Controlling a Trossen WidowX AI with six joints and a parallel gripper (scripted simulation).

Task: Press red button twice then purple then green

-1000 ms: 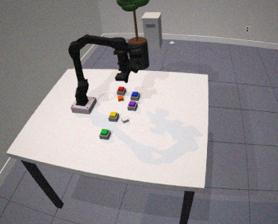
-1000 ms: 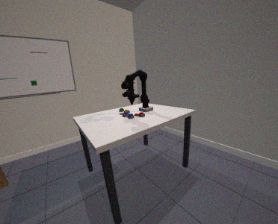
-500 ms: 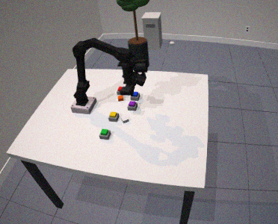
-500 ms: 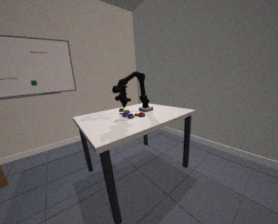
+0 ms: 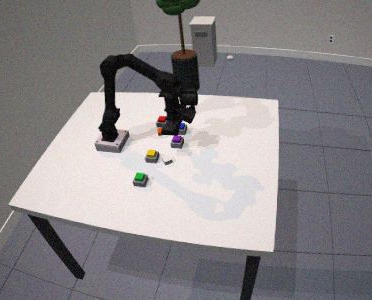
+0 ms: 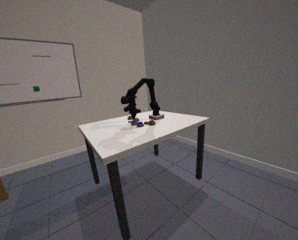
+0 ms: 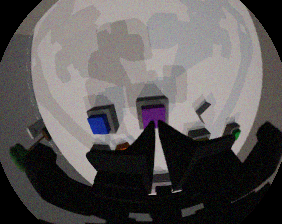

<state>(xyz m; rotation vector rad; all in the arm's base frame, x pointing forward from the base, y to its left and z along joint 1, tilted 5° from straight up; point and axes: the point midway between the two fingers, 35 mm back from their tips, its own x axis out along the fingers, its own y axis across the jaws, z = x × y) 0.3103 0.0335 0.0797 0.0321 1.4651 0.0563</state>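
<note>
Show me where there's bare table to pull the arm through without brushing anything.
Bare table runs right of the purple button and in front of the green button. It is crowded from the red button and blue button to the yellow button and small block.
</note>
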